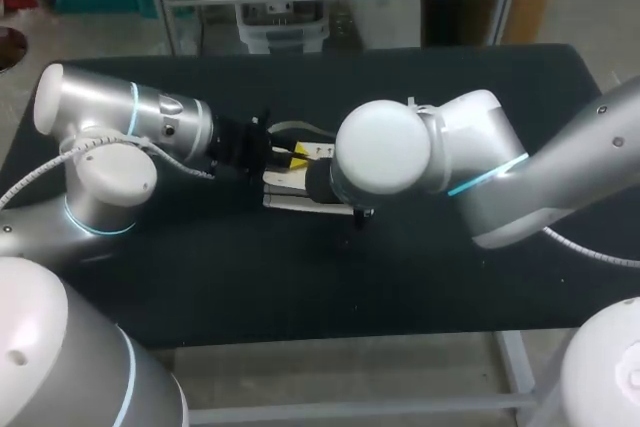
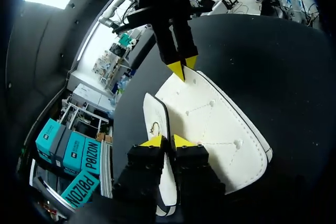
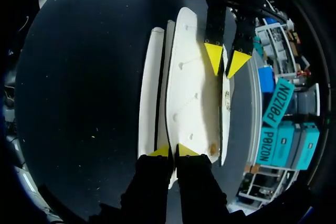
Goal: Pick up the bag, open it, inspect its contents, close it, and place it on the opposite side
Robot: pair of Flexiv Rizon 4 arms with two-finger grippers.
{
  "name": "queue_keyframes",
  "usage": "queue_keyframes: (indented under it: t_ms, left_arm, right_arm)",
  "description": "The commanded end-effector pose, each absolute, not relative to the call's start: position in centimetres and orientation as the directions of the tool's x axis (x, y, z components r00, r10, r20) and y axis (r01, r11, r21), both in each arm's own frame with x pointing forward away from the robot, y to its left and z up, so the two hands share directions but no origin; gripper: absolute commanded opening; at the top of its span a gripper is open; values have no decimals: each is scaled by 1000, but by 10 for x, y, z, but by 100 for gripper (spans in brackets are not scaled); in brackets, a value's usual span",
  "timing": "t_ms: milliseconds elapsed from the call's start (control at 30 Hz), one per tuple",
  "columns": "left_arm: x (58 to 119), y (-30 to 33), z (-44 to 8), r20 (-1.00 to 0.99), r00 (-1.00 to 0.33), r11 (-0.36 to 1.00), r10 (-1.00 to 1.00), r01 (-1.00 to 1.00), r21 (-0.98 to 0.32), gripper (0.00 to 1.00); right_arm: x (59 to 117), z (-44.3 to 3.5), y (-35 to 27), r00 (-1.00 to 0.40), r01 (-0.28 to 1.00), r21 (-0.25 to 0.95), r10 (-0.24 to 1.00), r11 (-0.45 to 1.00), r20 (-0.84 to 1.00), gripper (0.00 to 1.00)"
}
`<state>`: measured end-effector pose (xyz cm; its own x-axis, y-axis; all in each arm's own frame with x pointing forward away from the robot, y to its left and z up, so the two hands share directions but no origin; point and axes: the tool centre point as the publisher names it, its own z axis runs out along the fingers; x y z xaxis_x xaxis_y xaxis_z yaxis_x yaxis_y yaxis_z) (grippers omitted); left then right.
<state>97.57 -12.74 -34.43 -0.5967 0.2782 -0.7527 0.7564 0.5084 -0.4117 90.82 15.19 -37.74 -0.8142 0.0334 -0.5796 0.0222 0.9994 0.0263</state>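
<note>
White bag (image 2: 212,127) sits partly open around the middle of the table (image 1: 300,292); left gripper (image 2: 167,141) is pinched tight on its thin flap edge; right gripper (image 3: 172,151) is clamped on the opposite end, fingers nearly together.

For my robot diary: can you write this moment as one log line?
bag: white, held at both ends | left gripper: shut on bag | right gripper: shut on bag

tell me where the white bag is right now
In the head view the white bag lies near the middle of the black table, pinched from opposite sides by the left jaws and the right jaws.
</note>
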Motion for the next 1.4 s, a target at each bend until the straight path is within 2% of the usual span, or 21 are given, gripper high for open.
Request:
queue_keyframes:
  t_ms: [33,367,667,700,767,800,1033,1167,1400]
  left_arm:
    - [985,-125,-337,-721,-647,517,249,718,-466,0]
    - [1006,-115,-294,-523,-824,551,219,547,-631,0]
    - [1007,-120,-312,-405,-861,620,309,505,-600,0]
    - [1005,-120,-316,-402,-861,626,311,504,-595,21]
    - [1004,-121,-322,-394,-862,643,320,503,-578,38]
    - [1003,-121,-324,-397,-862,654,317,501,-566,43]
    - [1000,-118,-332,-394,-863,678,315,495,-543,42]
    - [1000,-118,-333,-381,-874,692,300,475,-544,35]
    - [997,-119,-342,-401,-869,720,289,473,-507,38]
  right_arm:
    - [907,-380,153,-813,23,25,33,999,-581,0]
    - [907,-380,153,-813,23,25,33,999,-581,0]
    - [907,-380,153,-813,23,25,33,999,-581,0]
    - [907,-380,153,-813,23,25,33,999,-581,0]
    - [907,-380,153,-813,23,25,33,999,-581,0]
    - [907,-380,153,-813,23,25,33,999,-581,0]
    - [907,-380,153,-813,23,25,33,999,-581,0]
    - [907,-380,153,-813,23,25,33,999,-581,0]
    - [907,-380,153,-813,23,25,33,999,-581,0]
